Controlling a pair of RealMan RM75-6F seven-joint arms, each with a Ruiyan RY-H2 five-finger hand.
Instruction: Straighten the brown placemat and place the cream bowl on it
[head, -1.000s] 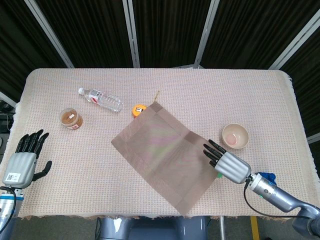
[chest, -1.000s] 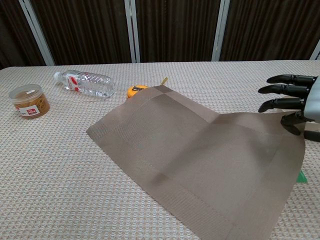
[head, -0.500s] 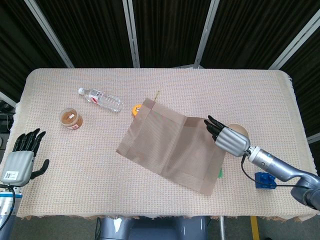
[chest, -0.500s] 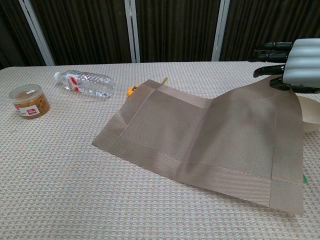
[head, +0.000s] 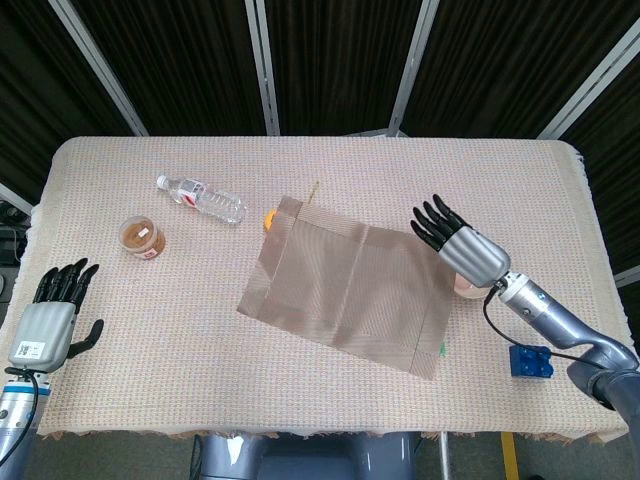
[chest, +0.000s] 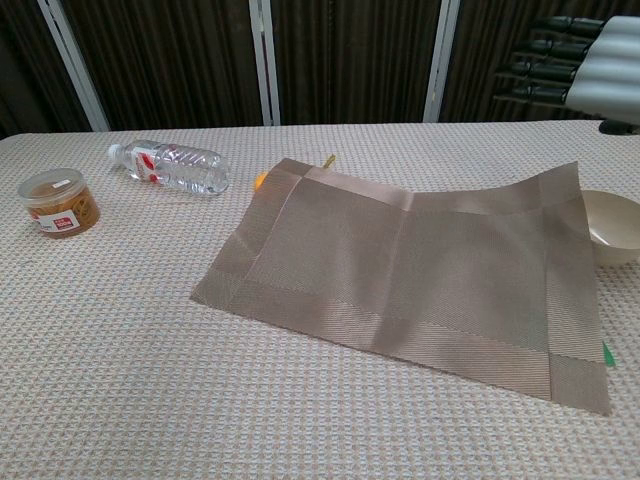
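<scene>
Right hand (head: 468, 250) above placemat (head: 345, 286) — apart

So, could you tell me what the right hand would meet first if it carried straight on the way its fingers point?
Probably nothing: the right hand, raised, points toward bare tablecloth beyond the placemat.

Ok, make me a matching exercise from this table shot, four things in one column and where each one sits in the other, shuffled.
Things:
1. water bottle
2. brown-lidded jar
3. cream bowl
4. blue block

Places:
A. beside the brown placemat's right edge, under the right hand
B. lying on its side, far left of the placemat
C. near the table's front right corner
D. standing in front of the bottle, to its left

Pairs: 1-B, 2-D, 3-A, 4-C
</scene>
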